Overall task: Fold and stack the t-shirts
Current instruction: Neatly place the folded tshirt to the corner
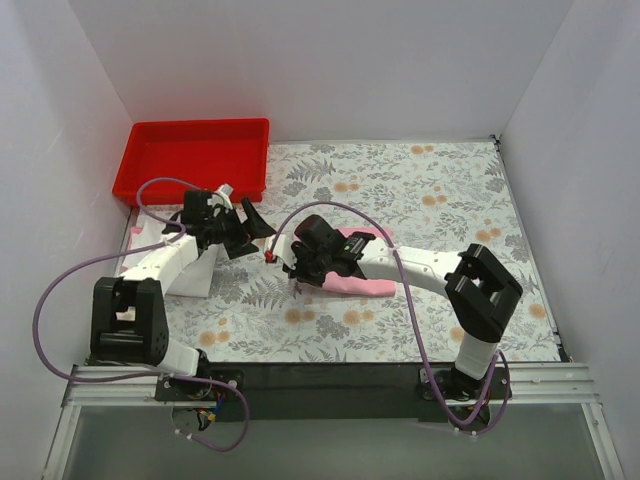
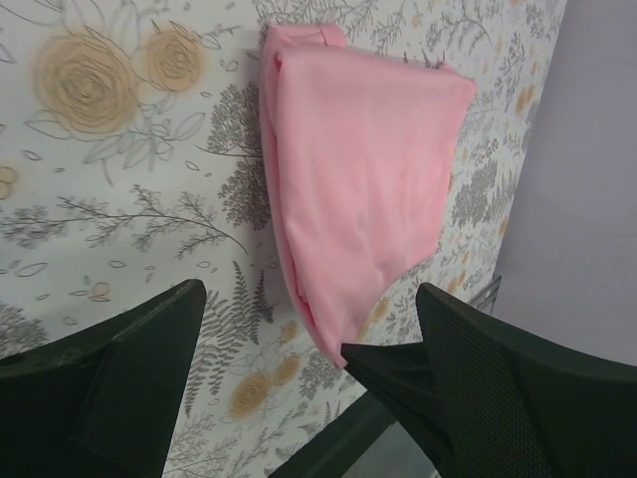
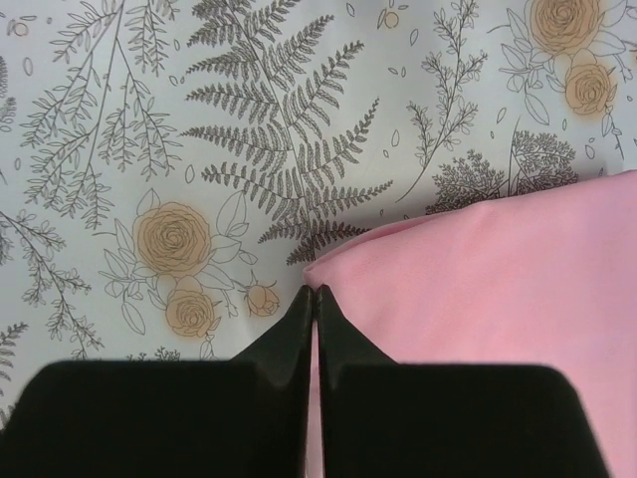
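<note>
A folded light pink t-shirt lies on the tablecloth at centre, partly under my right arm. My right gripper is at its left end. In the right wrist view the fingers are shut together on the shirt's corner, and pink cloth shows in the thin gap between them. My left gripper is open and empty, just left of the right one. In the left wrist view its fingers stand wide apart above a folded pink t-shirt with one corner held up by my right gripper. More pale cloth lies under my left arm.
A red tray stands at the back left, against the left wall. The floral tablecloth covers the table. White walls close in the left, back and right sides. The black rail with the arm bases runs along the near edge.
</note>
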